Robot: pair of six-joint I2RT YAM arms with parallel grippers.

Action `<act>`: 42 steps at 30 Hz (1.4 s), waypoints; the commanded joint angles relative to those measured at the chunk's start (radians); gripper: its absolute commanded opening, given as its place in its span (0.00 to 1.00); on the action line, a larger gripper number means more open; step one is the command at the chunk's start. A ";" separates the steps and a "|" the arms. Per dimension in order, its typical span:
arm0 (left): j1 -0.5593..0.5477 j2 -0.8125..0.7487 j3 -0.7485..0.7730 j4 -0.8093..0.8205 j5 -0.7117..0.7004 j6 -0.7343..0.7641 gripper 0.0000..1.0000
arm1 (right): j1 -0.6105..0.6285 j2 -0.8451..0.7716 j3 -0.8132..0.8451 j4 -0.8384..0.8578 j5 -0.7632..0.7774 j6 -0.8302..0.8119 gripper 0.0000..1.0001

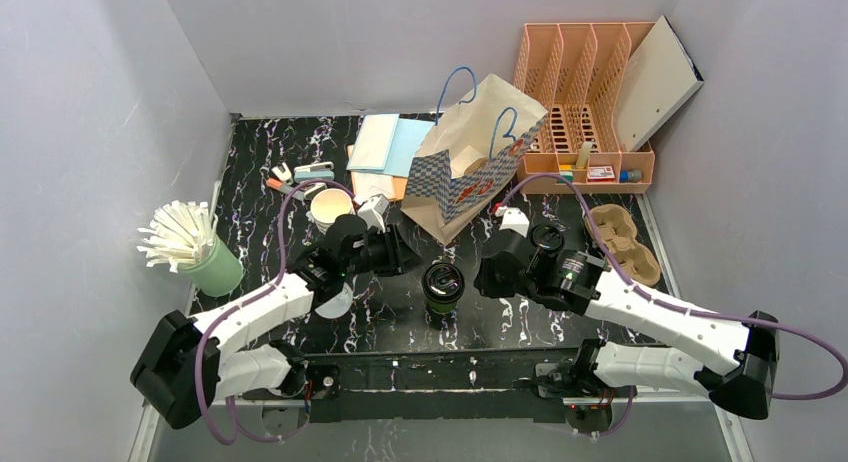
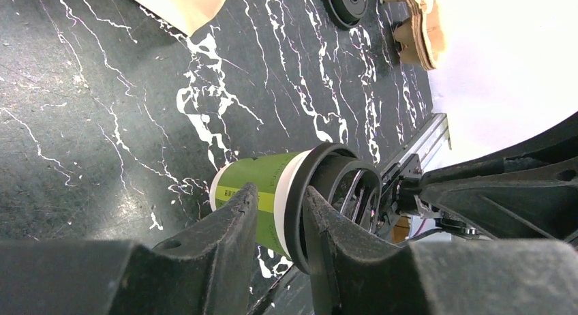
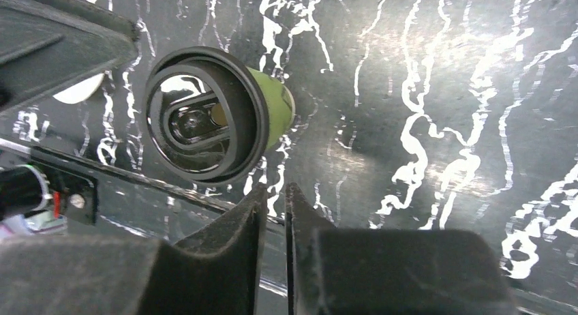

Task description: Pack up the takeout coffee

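Top external view: dark green tapered paper cup [image 1: 443, 285] with a black plastic lid stands upright on the black white-veined marble tabletop [image 1: 260, 182], near-centre. It sits directly between the two arms and just near of the brown paper bag with a blue check band and blue cord handles [image 1: 475, 162].

Left gripper [image 1: 405, 254] sits just far-left of the cup and points at it. In the left wrist view its fingers are a little apart with nothing between them, and the cup shows beyond the tips. Contact with the cup can't be told.

Right gripper [image 1: 483, 272] sits just right of the cup. In the right wrist view its fingers are almost together, with only a thin slit between them, and they hold nothing. The cup is off to one side of the tips and clear of them.

Light green holder full of white straws [image 1: 195, 247] is at the left edge. Cream paper cups [image 1: 330, 207] are far-left of the green cup. Peach slotted plastic file rack [image 1: 580, 102] is in the far-right corner, and the moulded brown pulp cup carrier [image 1: 625, 242] lies near of it.
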 commanded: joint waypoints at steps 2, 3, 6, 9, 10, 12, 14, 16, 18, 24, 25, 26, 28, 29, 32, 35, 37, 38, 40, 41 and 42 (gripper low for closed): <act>0.007 0.028 0.037 0.029 0.038 0.011 0.28 | 0.004 -0.031 -0.086 0.197 -0.059 0.113 0.20; 0.006 0.036 0.036 0.034 0.044 0.010 0.28 | 0.004 -0.031 -0.102 0.222 -0.071 0.121 0.18; 0.007 0.049 0.038 0.043 0.058 0.005 0.27 | 0.004 -0.031 -0.142 0.275 -0.095 0.151 0.15; 0.007 0.059 0.038 0.050 0.063 0.003 0.26 | 0.004 -0.043 -0.176 0.305 -0.097 0.185 0.16; 0.007 0.061 0.038 0.051 0.069 0.003 0.26 | 0.005 -0.049 -0.187 0.312 -0.093 0.197 0.16; 0.006 0.068 0.040 0.053 0.075 0.004 0.26 | 0.004 -0.068 -0.211 0.336 -0.090 0.206 0.16; 0.007 0.074 0.040 0.056 0.076 0.004 0.25 | 0.004 -0.077 -0.225 0.349 -0.087 0.209 0.17; 0.007 0.077 0.036 0.060 0.079 0.001 0.25 | 0.004 -0.076 -0.225 0.351 -0.083 0.209 0.17; 0.007 0.080 0.031 0.064 0.082 -0.004 0.25 | 0.004 -0.071 -0.223 0.353 -0.084 0.208 0.16; 0.007 0.079 0.023 0.070 0.085 -0.007 0.25 | 0.004 -0.047 -0.219 0.357 -0.096 0.203 0.17; 0.007 0.077 0.023 0.068 0.082 -0.006 0.25 | 0.003 -0.045 -0.219 0.351 -0.096 0.203 0.17; 0.007 0.076 0.023 0.064 0.081 -0.004 0.25 | 0.004 -0.044 -0.216 0.341 -0.091 0.206 0.17; 0.007 0.067 0.023 0.051 0.074 0.002 0.25 | 0.004 -0.048 -0.212 0.330 -0.086 0.208 0.17; 0.007 0.063 0.024 0.044 0.066 0.005 0.25 | 0.004 -0.054 -0.212 0.327 -0.079 0.207 0.17; 0.006 0.043 0.027 0.026 0.049 0.014 0.25 | 0.004 -0.073 -0.210 0.314 -0.059 0.199 0.17; 0.007 0.019 0.033 0.000 0.030 0.021 0.25 | 0.004 -0.070 -0.199 0.309 -0.053 0.184 0.17; 0.007 -0.005 0.038 -0.025 0.007 0.025 0.25 | 0.003 -0.049 -0.185 0.312 -0.061 0.166 0.18; 0.007 -0.021 0.038 -0.043 -0.014 0.028 0.26 | 0.002 -0.036 -0.178 0.314 -0.063 0.158 0.18; 0.007 -0.064 0.034 -0.069 -0.063 0.031 0.27 | 0.001 -0.014 -0.164 0.328 -0.067 0.143 0.18; 0.007 -0.084 0.028 -0.074 -0.080 0.030 0.27 | -0.001 -0.002 -0.158 0.336 -0.068 0.134 0.19; 0.007 -0.099 0.021 -0.075 -0.087 0.028 0.28 | -0.005 0.007 -0.151 0.344 -0.069 0.124 0.19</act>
